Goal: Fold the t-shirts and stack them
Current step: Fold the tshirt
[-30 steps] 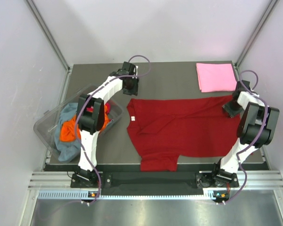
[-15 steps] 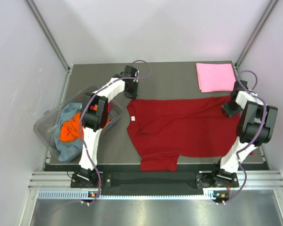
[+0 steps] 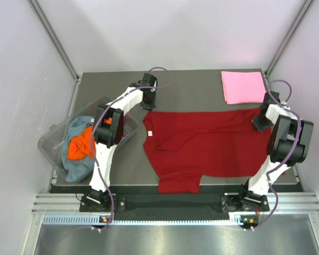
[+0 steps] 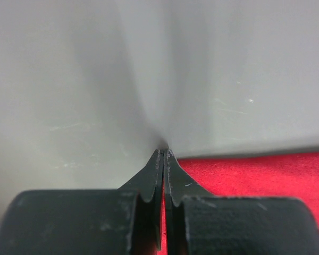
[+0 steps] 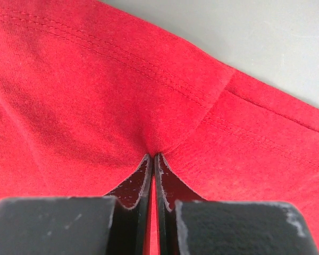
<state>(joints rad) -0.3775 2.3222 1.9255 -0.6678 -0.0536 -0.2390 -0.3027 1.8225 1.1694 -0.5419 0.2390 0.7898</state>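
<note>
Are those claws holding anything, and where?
Both pinch the dark red t-shirt: left gripper at its far corner by the neck, right gripper at its far hem corner.

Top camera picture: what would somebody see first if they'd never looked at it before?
The big dark red t-shirt spread out in the middle of the table, with the left gripper and right gripper shut at its far corners. Next, the folded pink t-shirt in the far right corner and the clear tub of bunched shirts at the left edge.
</note>
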